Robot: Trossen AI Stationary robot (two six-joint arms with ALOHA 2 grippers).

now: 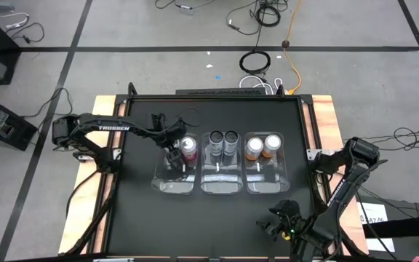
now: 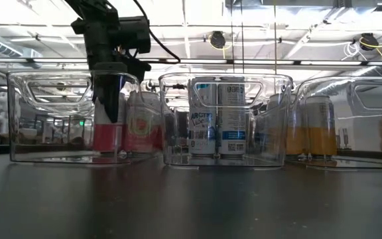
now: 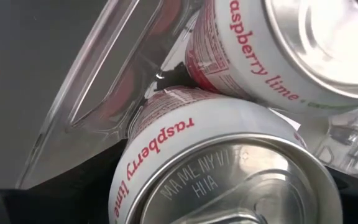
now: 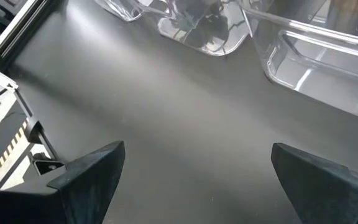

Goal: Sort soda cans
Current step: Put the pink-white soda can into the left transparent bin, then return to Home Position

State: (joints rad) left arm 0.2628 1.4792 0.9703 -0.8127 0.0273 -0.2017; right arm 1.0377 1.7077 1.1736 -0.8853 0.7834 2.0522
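Note:
My left gripper point(image 1: 172, 151) reaches down into the left clear bin point(image 1: 174, 186) and is shut on a pink soda can point(image 2: 108, 136), which it hides in the high view. The second pink can point(image 1: 188, 148) stands right beside it. Both read "raspberry lime" in the left wrist view, the held can point(image 3: 216, 162) nearest the camera. Two white-and-blue cans point(image 1: 222, 138) stand in the middle bin. Two orange cans point(image 1: 263, 145) stand in the right bin. My right gripper point(image 1: 282, 220) hangs open over the table's near right part, touching nothing. My left gripper comes at the pink can from above, pointing down, with a dark finger point(image 2: 109, 93) over the can's upper wall point(image 2: 105, 123). The can stands upright with its bottom on the bin floor, against the other pink can. The wrist view does not show the fingers on it.
Three clear bins stand in a row across the table's middle, their walls close around the cans. Black table top point(image 4: 179, 112) lies bare in front of the bins and to the left. Cables and a black box lie on the floor beyond the table.

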